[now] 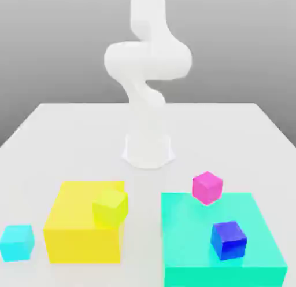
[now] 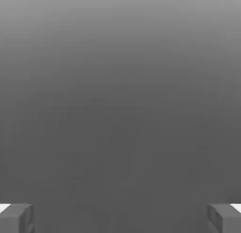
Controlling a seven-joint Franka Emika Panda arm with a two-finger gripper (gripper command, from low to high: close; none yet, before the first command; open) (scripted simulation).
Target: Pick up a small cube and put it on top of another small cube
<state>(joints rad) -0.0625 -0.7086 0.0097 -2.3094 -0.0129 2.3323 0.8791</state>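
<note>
Grey backdrop — claw (image 2: 120,218) wide, empty

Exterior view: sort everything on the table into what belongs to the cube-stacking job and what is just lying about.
Job:
- small cyan cube, on the table at the exterior view's left
- small yellow cube
- small magenta cube
- small dark blue cube
- gripper, open, holding nothing

Lying about:
- big yellow block
- big turquoise-green block
- table

four small cubes: cyan (image 1: 16,242), yellow (image 1: 110,207), pink (image 1: 207,187), blue (image 1: 228,240). two big blocks: yellow (image 1: 78,234), green (image 1: 191,245). one arm (image 1: 147,77).
</note>
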